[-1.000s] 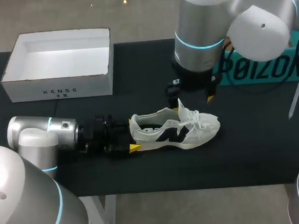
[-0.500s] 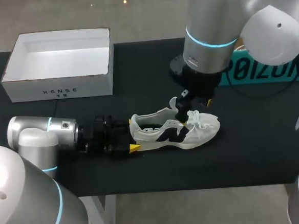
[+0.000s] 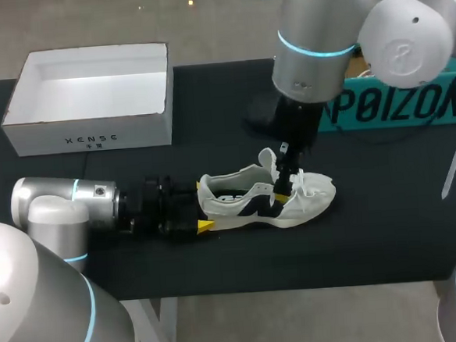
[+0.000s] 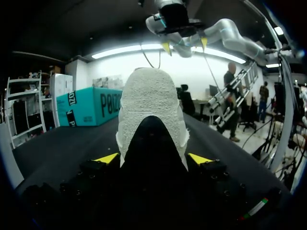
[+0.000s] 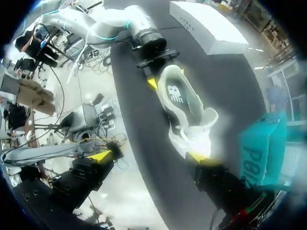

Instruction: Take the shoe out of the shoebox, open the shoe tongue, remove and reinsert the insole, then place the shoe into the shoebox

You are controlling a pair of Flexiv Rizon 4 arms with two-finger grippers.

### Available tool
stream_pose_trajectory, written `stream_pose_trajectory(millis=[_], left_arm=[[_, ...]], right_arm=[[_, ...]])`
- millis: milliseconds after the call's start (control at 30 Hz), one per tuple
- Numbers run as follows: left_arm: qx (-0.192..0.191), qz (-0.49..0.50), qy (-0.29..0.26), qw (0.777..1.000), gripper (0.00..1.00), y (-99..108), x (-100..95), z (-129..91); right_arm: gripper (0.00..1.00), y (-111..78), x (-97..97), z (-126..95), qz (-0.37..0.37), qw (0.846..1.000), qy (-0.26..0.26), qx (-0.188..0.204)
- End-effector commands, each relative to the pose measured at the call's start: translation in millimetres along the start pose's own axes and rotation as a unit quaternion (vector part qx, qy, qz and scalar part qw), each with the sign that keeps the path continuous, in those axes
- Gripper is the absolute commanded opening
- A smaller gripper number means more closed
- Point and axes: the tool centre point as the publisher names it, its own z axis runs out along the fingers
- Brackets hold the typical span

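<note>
The shoe (image 3: pixel 293 202) lay on its sole along the counter (image 3: pixel 388 222), toe to the right and heel clamped between the left fingers (image 4: pixel 106 158), while the right fingers (image 5: pixel 197 157) stood wide open above its laces, with the white shoebox (image 3: pixel 90 98) well apart behind.

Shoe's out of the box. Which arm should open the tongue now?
Right. The right hand is open and right at the laces of the shoe, next to its tongue. The left hand is at the heel with a finger on each side, apparently bracing it.
</note>
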Motion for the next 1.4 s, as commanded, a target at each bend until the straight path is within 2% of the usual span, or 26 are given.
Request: stream_pose_trajectory(millis=[33,67,100,133,167,200,367,567,1000,1400], left_arm=[[0.000,0.000,0.001,1.000,0.00,1,0.2,1],[0.000,0.000,0.001,1.000,0.00,1,0.2,1],[0.000,0.000,0.001,1.000,0.00,1,0.2,1],[0.000,0.000,0.001,1.000,0.00,1,0.2,1],[0.000,0.000,0.001,1.000,0.00,1,0.2,1],[0.000,0.000,0.001,1.000,0.00,1,0.2,1],[0.000,0.000,0.001,1.000,0.00,1,0.2,1],[0.000,0.000,0.001,1.000,0.00,1,0.2,1],[0.000,0.000,0.001,1.000,0.00,1,0.2,1],[0.000,0.000,0.001,1.000,0.00,1,0.2,1]], right_arm=[[1.00,25.3,1.3,8,-0.099,0.994,0.016,0.043],[1.00,27.6,2.3,9,-0.102,0.993,0.016,0.049],[0.86,29.8,3.0,10,-0.101,0.994,0.016,0.048],[0.55,31.1,3.3,11,-0.101,0.994,0.016,0.047],[0.32,36.9,5.4,14,-0.108,0.993,0.015,0.051],[0.00,41.5,7.2,16,-0.106,0.993,0.014,0.053],[0.00,57.1,11.6,25,-0.122,0.991,0.031,0.044],[0.00,72.1,10.4,41,-0.129,0.990,0.027,0.057],[0.00,76.7,-34.7,68,-0.144,0.989,-0.016,0.028],[0.00,78.1,-81.8,101,-0.118,0.992,-0.034,0.038]])
